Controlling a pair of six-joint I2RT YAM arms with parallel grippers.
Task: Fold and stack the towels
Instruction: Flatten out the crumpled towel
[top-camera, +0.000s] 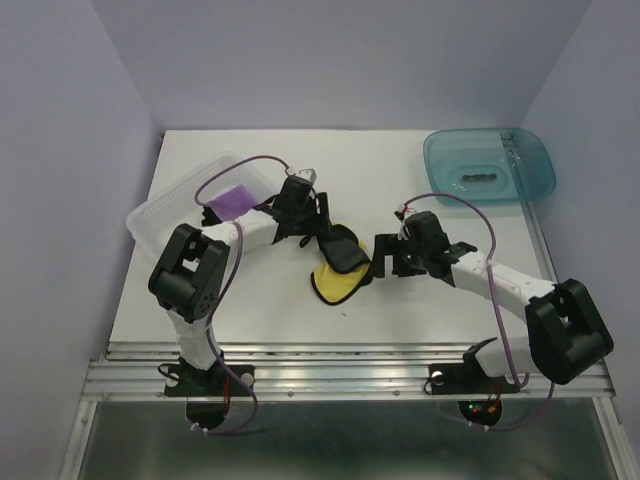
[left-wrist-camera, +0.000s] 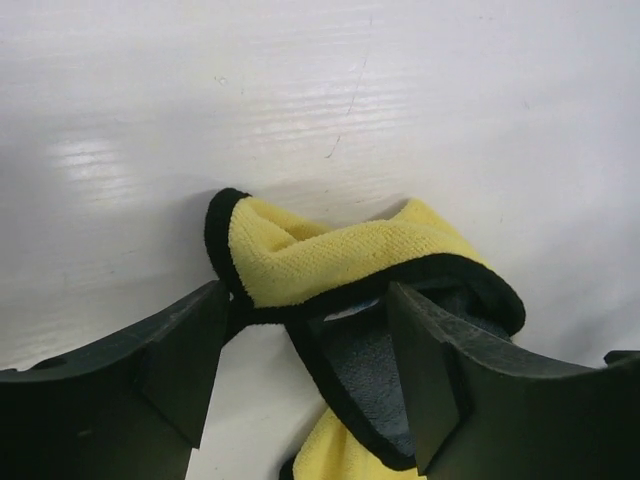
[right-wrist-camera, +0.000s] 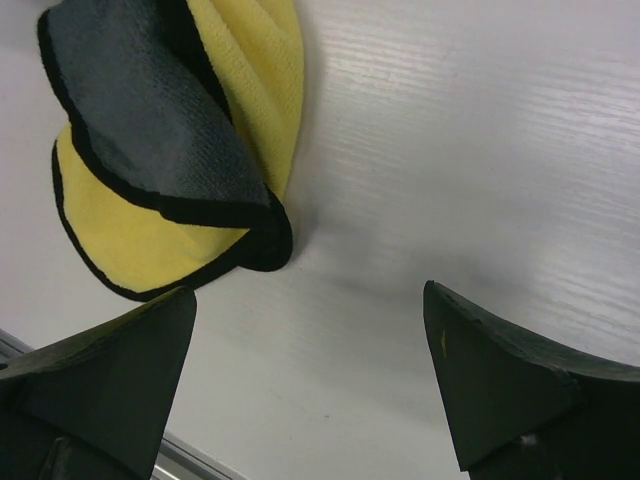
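Fingers (left-wrist-camera: 170, 370) of the left gripper (left-wrist-camera: 305, 370) straddle the bunched edge of the yellow towel (left-wrist-camera: 330, 255), which lies mid-table with its black backing turned up. They are probably there to carry that edge over into a fold, though I cannot tell whether they pinch it. Just beside it, the right gripper (right-wrist-camera: 310, 390) hangs wide open over the table (right-wrist-camera: 480, 130), holding nothing, perhaps ready to pin the cloth. A purple towel (top-camera: 233, 201) lies in the tray (top-camera: 160, 210).

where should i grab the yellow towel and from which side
Pinch the raised, black-edged fold of the yellow towel, the hump standing clear of the table. Probably best to come from above with the left gripper, whose open jaws straddle it. The rest lies flatter and offers less to pinch.
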